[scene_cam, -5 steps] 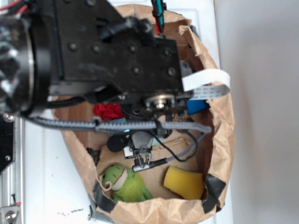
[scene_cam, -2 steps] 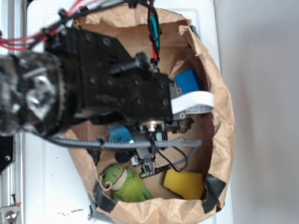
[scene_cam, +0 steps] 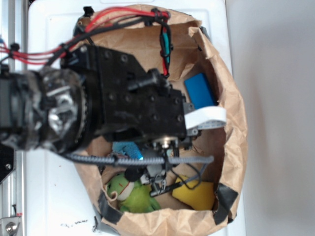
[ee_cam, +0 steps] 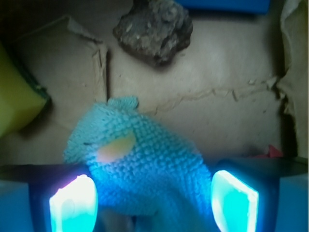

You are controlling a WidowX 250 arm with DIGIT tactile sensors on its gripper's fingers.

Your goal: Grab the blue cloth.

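Note:
The blue cloth point(ee_cam: 145, 169), a fuzzy pale teal terry piece with a yellow spot, lies on the brown paper floor. It sits between my gripper's point(ee_cam: 153, 202) two glowing pads, which stand wide apart on either side of it, so the gripper is open. From the exterior view a corner of the blue cloth point(scene_cam: 127, 149) shows just below the black wrist body point(scene_cam: 142, 108). There the fingertips themselves are hidden under the arm.
Everything sits inside a brown paper bag point(scene_cam: 236, 147) with tall crumpled walls. A deep-blue block point(scene_cam: 200, 90) lies at the back right, a yellow sponge point(scene_cam: 197, 194) front right, a green plush frog point(scene_cam: 130, 194) front left. A dark lumpy object point(ee_cam: 154, 29) lies beyond the cloth.
The arm has swung toward the bag's front-left and settled over the blue cloth. The red cloth is now covered by the arm, and the blue block is uncovered.

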